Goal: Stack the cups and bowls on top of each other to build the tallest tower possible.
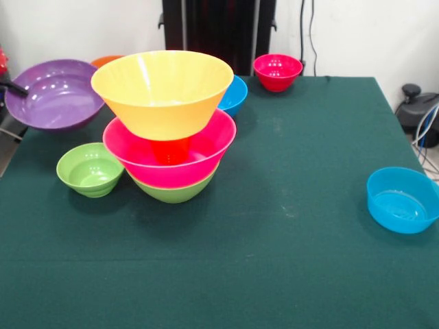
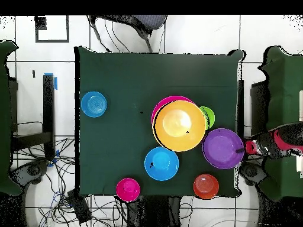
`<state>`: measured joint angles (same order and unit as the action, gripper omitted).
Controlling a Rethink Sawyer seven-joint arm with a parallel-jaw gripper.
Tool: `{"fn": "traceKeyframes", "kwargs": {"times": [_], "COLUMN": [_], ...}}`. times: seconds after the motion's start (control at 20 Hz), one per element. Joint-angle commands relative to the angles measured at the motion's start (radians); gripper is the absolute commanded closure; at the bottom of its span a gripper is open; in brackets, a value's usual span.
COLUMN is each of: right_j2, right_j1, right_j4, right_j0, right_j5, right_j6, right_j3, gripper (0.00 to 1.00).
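The tower stands left of the table's middle: a green bowl point(image 1: 175, 190) lowest, a large pink bowl point(image 1: 171, 161) in it, an orange cup point(image 1: 170, 149) inside the pink one, and a large yellow bowl point(image 1: 162, 92) point(image 2: 179, 125) resting on top. My gripper point(image 1: 12, 86) point(image 2: 244, 148) is at the table's side edge, shut on the rim of the purple bowl point(image 1: 55, 94) point(image 2: 223, 148), which hangs tilted beside the tower. A small green bowl point(image 1: 89, 169) point(image 2: 206, 116) sits close against the tower.
A medium blue bowl point(image 1: 234, 94) point(image 2: 161, 164) stands just behind the tower. A red bowl point(image 1: 277, 72) point(image 2: 128, 189) and a small orange bowl point(image 1: 106, 60) point(image 2: 205, 186) sit at the far edge. Another blue bowl point(image 1: 401, 200) point(image 2: 93, 104) is alone at the opposite side.
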<state>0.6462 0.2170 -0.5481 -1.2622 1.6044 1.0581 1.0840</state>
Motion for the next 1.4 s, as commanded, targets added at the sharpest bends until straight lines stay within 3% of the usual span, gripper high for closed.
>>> {"fn": "traceKeyframes", "kwargs": {"times": [0.05,0.3,0.65,1.2,1.4], "right_j2": [0.077,0.098,0.123,0.178,0.198], "right_j1": [-0.027,-0.029,0.021,0.177,0.223], "right_j4": [-0.016,-0.027,-0.014,0.048,0.073], "right_j0": [0.047,0.055,0.057,0.026,0.022], "right_j5": [0.187,0.241,0.245,0.071,0.059], "right_j6": [-0.425,-0.449,-0.440,-0.372,-0.344], "right_j3": [-0.154,-0.212,-0.197,-0.041,-0.017], "gripper": [1.00,1.00,1.00,1.00,1.00]}}
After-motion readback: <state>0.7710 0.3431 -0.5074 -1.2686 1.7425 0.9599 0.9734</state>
